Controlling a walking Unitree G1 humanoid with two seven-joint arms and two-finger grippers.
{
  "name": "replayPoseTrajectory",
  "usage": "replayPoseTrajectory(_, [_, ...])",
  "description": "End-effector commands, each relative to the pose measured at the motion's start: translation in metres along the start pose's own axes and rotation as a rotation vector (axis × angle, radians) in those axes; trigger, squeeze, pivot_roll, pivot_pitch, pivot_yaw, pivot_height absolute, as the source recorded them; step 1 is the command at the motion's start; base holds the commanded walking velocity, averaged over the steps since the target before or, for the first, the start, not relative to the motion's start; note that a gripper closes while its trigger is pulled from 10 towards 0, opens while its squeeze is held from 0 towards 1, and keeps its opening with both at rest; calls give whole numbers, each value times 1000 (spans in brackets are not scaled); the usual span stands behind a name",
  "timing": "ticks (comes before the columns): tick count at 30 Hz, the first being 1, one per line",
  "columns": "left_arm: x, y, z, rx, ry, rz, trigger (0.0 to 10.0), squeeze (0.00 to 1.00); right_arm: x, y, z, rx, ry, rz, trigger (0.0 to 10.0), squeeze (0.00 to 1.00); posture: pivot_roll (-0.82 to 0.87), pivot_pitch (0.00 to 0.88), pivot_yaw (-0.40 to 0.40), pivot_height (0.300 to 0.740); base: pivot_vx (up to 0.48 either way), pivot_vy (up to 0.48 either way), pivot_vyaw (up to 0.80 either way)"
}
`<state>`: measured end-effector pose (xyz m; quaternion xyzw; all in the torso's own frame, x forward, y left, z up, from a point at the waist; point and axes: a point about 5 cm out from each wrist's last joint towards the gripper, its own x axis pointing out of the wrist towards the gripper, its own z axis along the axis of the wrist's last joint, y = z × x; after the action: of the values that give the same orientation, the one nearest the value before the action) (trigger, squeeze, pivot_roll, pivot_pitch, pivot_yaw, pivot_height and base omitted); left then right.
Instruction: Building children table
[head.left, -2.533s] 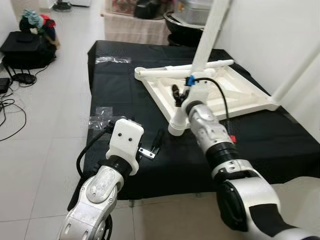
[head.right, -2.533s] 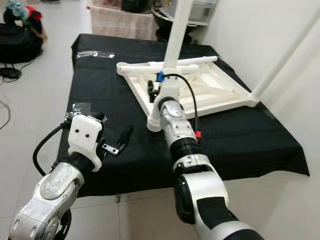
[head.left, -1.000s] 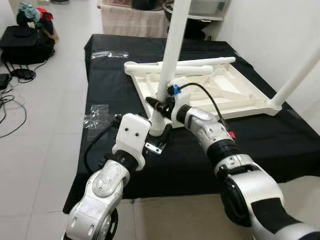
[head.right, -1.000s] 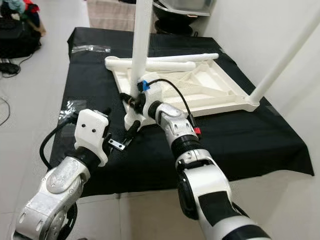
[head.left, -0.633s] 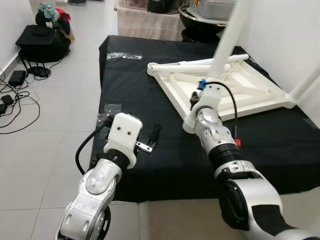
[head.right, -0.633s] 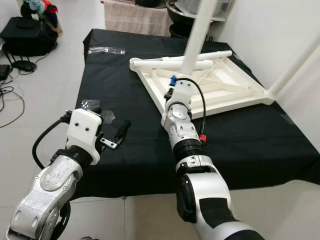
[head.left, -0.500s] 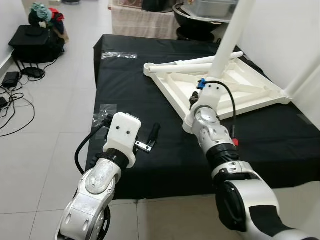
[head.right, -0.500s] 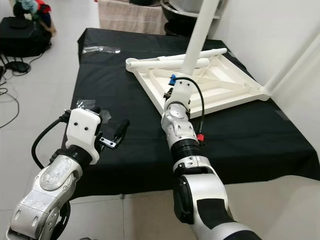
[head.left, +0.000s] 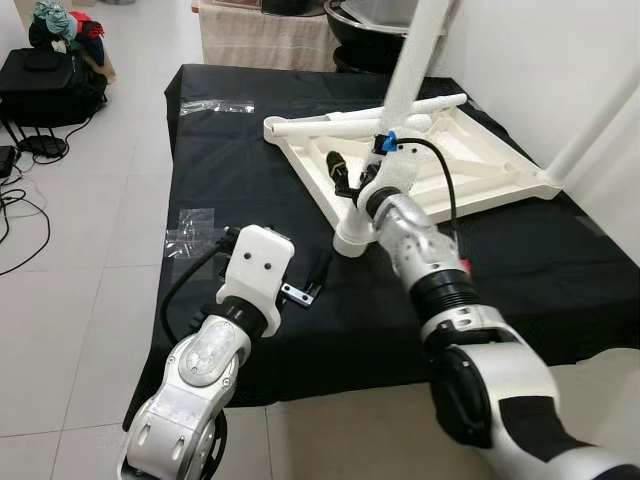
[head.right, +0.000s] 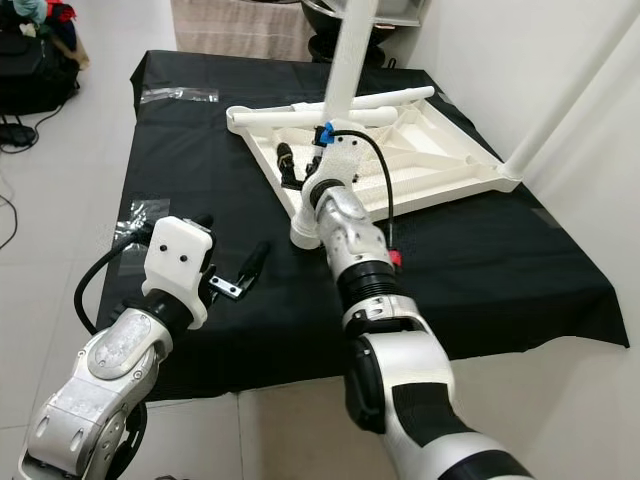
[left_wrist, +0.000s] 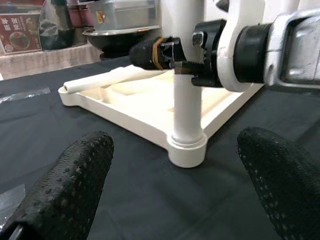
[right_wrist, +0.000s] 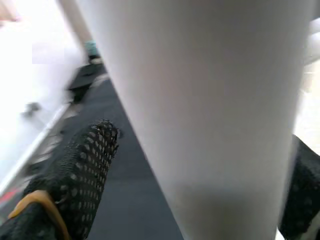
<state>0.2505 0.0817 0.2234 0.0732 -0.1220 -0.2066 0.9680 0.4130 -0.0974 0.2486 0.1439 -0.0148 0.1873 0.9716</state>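
1. My right gripper (right_wrist: 200, 165) has its fingers open around the white table leg (head.left: 400, 90).
2. The leg stands in the corner socket (head.left: 352, 240) of the upturned tabletop (head.left: 470, 180), at twelve o'clock from me.
3. I'd keep the leg upright while seating it.
4. My left gripper (left_wrist: 175, 175) hovers spread wide, empty.

Home interior, a lived-in room used as a work area. Pale tiled floor (head.left: 90, 250), plain white wall (head.left: 540, 60). Low desk (head.left: 250, 160) draped in black cloth, just below the fingers. Far past it a beige cloth-covered piece of furniture (head.left: 260, 40) with a large dark metal bowl (head.left: 365, 20) beside it. On the floor away from the desk: black bag (head.left: 45, 85) with bundled clothes (head.left: 60, 22) on top, loose cables (head.left: 15, 215).
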Motion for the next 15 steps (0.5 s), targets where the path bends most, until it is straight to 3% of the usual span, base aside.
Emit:
replayPoseTrajectory(1, [-2, -2, -2, 12, 9, -12, 10000, 0, -4, 10, -1, -9, 16, 186, 10000, 1000, 71, 121, -149, 740, 0, 0, 0])
replayPoseTrajectory(2, [-3, -1, -2, 11, 10, -11, 10000, 0, -12, 12, -2, -31, 38, 357, 10000, 1000, 69, 117, -145, 740, 0, 0, 0])
replayPoseTrajectory(5, [-3, -1, -3, 11, 10, -11, 10000, 0, -19, 14, -3, -56, 47, 468, 10000, 1000, 68, 116, -144, 740, 0, 0, 0])
replayPoseTrajectory(6, [-3, -4, -1, -4, -5, -31, 10000, 0, -28, 11, -9, -46, 67, 598, 10000, 1000, 70, 107, -143, 740, 0, 0, 0])
replayPoseTrajectory(7, [-3, -4, -1, -4, -5, -31, 10000, 0, -28, 11, -9, -46, 67, 598, 10000, 1000, 70, 107, -143, 740, 0, 0, 0])
replayPoseTrajectory(9, [-4, -12, 2, -37, -21, -73, 10000, 0, -42, 7, -23, -30, 122, 772, 10000, 1000, 80, 99, -147, 740, 0, 0, 0])
replayPoseTrajectory(12, [-5, -14, 2, -44, -22, -87, 10000, 0, -46, 6, -28, -31, 141, 812, 10000, 1000, 77, 96, -144, 740, 0, 0, 0])
replayPoseTrajectory(15, [-6, -16, 0, -44, -15, -94, 10000, 0, -41, 5, -34, -96, 164, 774, 10000, 1000, 79, 90, -143, 740, 0, 0, 0])
